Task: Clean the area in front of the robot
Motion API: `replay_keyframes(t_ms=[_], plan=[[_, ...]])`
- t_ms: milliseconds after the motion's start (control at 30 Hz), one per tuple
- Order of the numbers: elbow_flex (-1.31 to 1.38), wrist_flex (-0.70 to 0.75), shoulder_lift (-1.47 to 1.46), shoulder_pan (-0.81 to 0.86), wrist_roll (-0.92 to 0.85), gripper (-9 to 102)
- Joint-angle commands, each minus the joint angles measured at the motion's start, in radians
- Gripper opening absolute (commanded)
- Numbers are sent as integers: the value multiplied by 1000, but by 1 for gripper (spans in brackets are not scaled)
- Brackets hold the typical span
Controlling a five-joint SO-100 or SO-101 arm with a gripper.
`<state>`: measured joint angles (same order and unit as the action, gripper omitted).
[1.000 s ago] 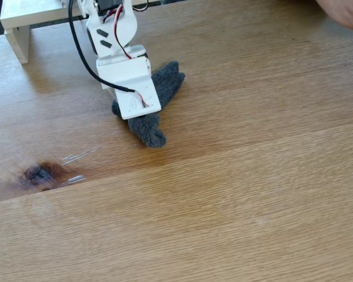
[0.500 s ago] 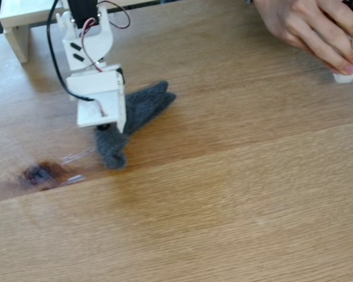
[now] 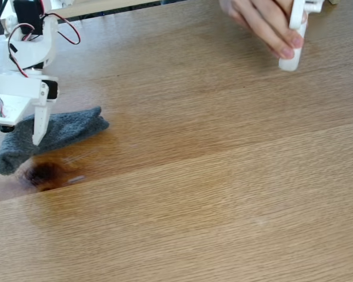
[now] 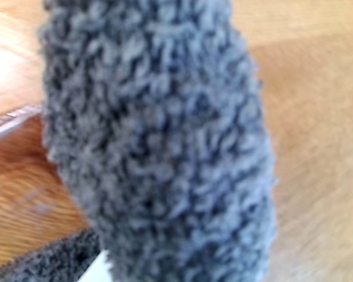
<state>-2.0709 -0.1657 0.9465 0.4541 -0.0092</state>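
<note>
- Landmark: the dark oval knot [image 3: 41, 174] in the oak tabletop [image 3: 223, 194], at the left side of the fixed view.
- The robot arm [image 3: 23, 56] stands above and left of the knot, with its gripper [image 3: 34, 126] pointing down at the grey knitted cloth [image 3: 53, 134].
- Gripper state: one white pointed finger [image 3: 40, 120] lies across the top of the cloth. The opposing finger is hidden, so whether the jaws clamp the cloth or only press it down cannot be told.
- The cloth lies flat on the tabletop just above the knot; its left end reaches the knot's upper-left side.
- In the wrist view the cloth [image 4: 159, 147] is pressed close to the lens, with tabletop [image 4: 317, 117] beside it.
- A hand [image 3: 265, 23] holding a white handle [image 3: 294, 41] hovers far to the upper right of the knot, well apart from the arm.
- Step in hand, as judged: a wiping pass, with the cloth at the left end of its stroke.
- A faint streak [image 3: 76, 157] lies just right of the knot.
- Next move calls for keeping downward pressure and dragging the cloth across the knot and streak toward the right, without the cloth slipping free.
- Keep the path clear of the hand.
</note>
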Motion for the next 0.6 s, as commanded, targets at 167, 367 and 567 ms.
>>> replay_keyframes(t_ms=[167, 367, 567], plan=[[25, 301, 466, -144, 126, 0], [38, 445, 604, -477, 190, 0], [38, 351, 423, -687, 186, 0]])
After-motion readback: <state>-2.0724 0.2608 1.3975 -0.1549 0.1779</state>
